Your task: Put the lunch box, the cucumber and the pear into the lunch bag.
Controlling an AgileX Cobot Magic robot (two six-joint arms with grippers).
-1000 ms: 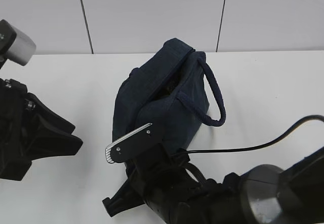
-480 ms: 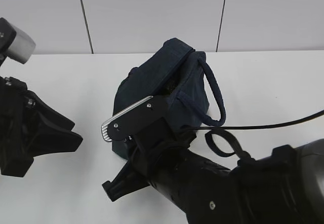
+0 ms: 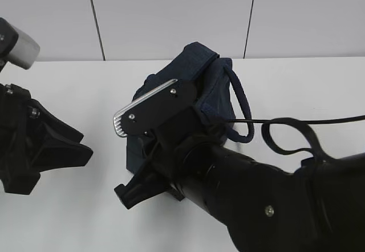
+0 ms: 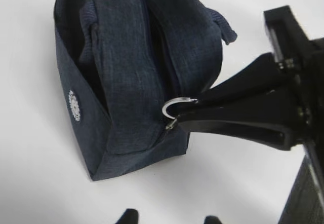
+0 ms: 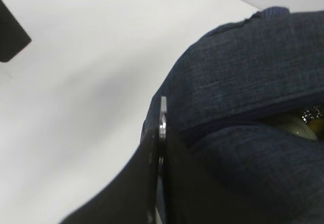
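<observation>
The navy lunch bag (image 3: 212, 86) lies on the white table; it also shows in the left wrist view (image 4: 131, 67) and the right wrist view (image 5: 253, 77). My right gripper (image 4: 178, 120) is shut on the bag's metal ring pull (image 4: 173, 105), which shows edge-on between the fingers in the right wrist view (image 5: 163, 120). A pale green-yellow thing (image 5: 299, 125) shows through the bag's opening; I cannot tell which item it is. The cucumber, the pear and the lunch box are otherwise hidden. My left gripper (image 4: 170, 218) is open and empty, off the bag's end.
The right arm (image 3: 239, 189) covers the front of the bag, with its black cable (image 3: 296, 135) looping over the table at the right. The left arm (image 3: 34, 149) hangs at the left edge. A white wall stands behind the table.
My right gripper has moved away from the front edge, up along the bag, with the ring pull held. The cable has shifted right. The left arm has barely moved.
</observation>
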